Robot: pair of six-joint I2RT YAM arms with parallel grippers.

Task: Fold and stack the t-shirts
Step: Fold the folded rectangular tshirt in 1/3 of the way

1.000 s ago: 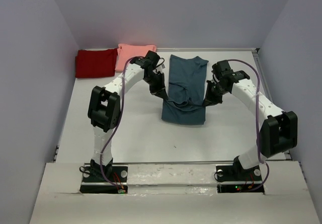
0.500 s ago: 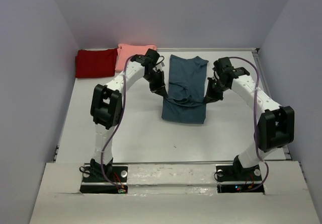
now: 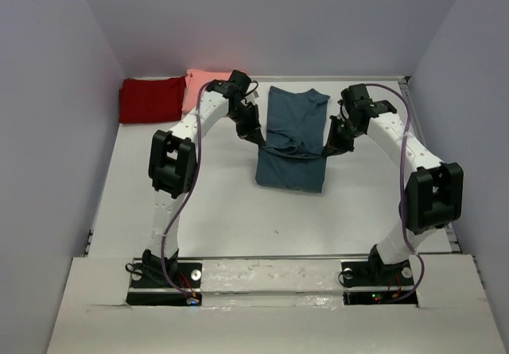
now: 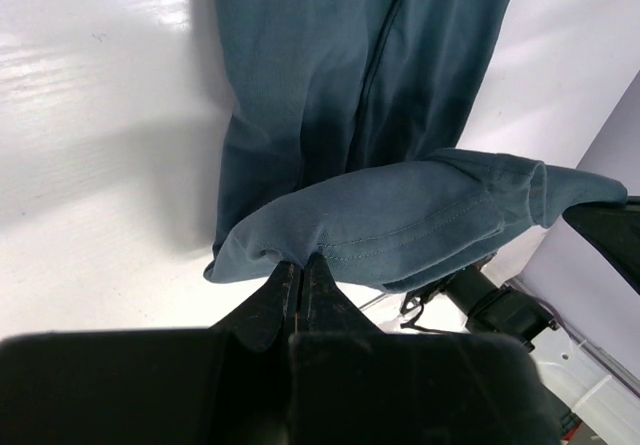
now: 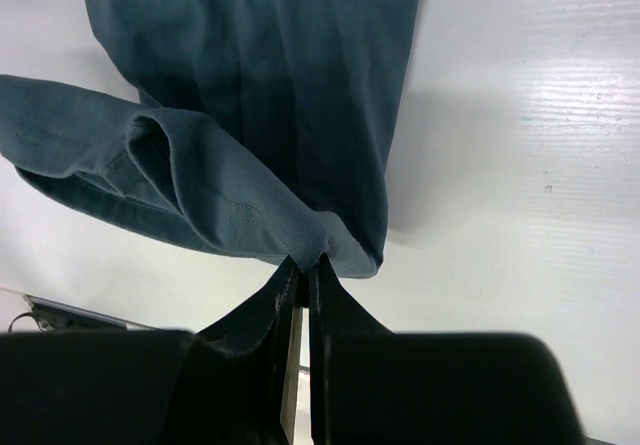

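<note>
From above, the teal tee (image 3: 293,139) lies centre frame on the table (image 3: 207,203). Part of it is lifted into a sagging band between the left gripper (image 3: 257,141) and the right gripper (image 3: 328,149). The jaws are too small to read there, but each wrist view shows them pinched together on a folded edge of the cloth. Only the overhead shows a red tee (image 3: 149,99) and a pink tee (image 3: 208,82) at upper left, seemingly touching.
</note>
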